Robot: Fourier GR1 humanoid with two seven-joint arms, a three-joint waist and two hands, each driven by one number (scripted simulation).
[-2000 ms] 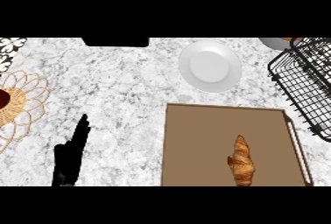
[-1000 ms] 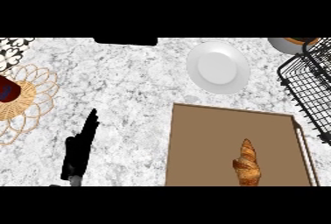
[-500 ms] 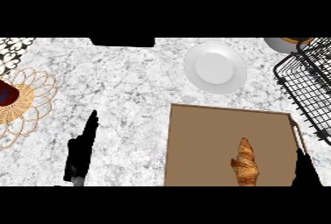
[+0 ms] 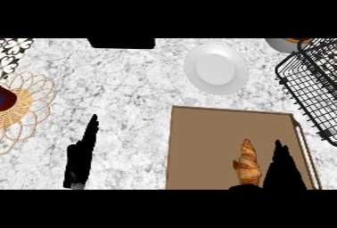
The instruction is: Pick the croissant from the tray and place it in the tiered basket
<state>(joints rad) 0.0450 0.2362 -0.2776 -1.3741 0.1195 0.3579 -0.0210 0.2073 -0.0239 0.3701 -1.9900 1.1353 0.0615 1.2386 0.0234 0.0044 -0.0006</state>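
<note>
A golden-brown croissant lies lengthwise on the brown tray, in its lower right part. My right hand stands just right of the croissant over the tray, fingers straight and pointing away, open. A thumb tip shows below the croissant near the view's lower edge. The black wire tiered basket sits at the right edge, beyond the tray's far right corner. My left hand rests open on the counter at the lower left, fingers straight.
A white plate lies beyond the tray. A woven rattan placemat with a dark red object on it sits at the left edge. A patterned item is at the far left corner, a bowl at the far right.
My right hand has come up from the lower edge and now stands higher beside the croissant. The left hand has barely shifted. The croissant has not moved.
</note>
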